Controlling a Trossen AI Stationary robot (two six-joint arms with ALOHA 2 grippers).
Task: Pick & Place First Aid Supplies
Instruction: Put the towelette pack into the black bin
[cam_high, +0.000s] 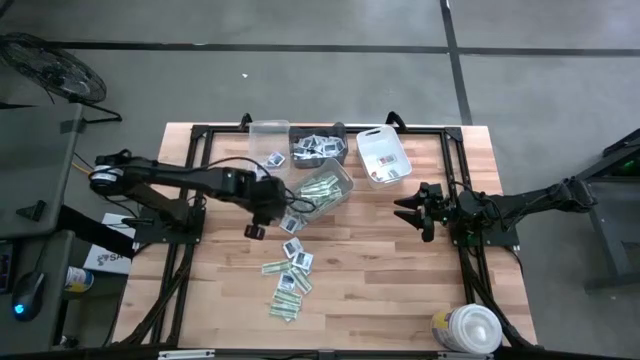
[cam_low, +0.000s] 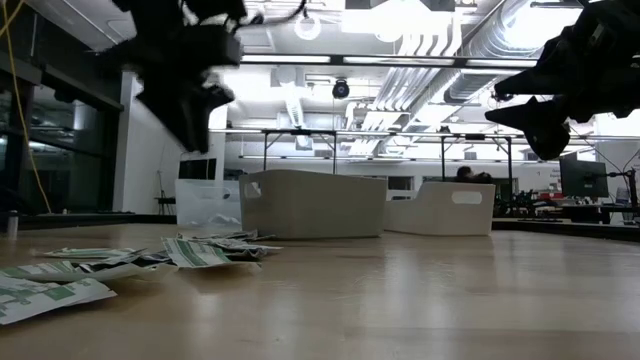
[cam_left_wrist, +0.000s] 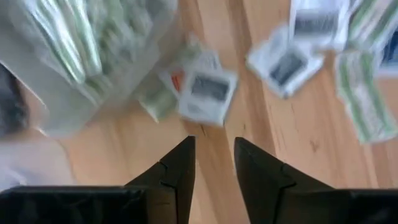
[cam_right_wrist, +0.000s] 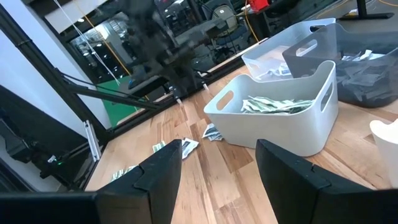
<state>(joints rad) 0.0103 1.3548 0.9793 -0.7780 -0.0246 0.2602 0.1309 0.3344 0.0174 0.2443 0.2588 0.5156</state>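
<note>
The wooden table (cam_high: 400, 260) carries a row of bins along its far side, and the clear bin (cam_high: 325, 190) holding green-and-white strips serves as the landmark here. Beyond it stand a second clear bin (cam_high: 268, 140), a dark bin (cam_high: 318, 150) of squarish white packets and a white bin (cam_high: 383, 156); a round white tub (cam_high: 468, 328) sits well apart at the near right corner. The left end effector (cam_high: 268, 207) hovers just beside the landmark bin's left near corner, its fingers (cam_left_wrist: 177, 171) partly apart with nothing between them, above a squarish white packet (cam_left_wrist: 208, 93) lying by the bin's wall. The right end effector (cam_high: 412, 210) waits to the right of the bin, well apart, jaws wide and empty. The loose first aid supplies (cam_high: 288, 280) trail from the bin's near edge toward the table's front, many overlapping. My judgement is that the risks lie in those overlaps: a descent onto a stack could lift two packets at once or slide one flat along the wood without catching it. A packet so close to the bin may also force a finger against the wall, nudging the bin and shifting its contents.
</note>
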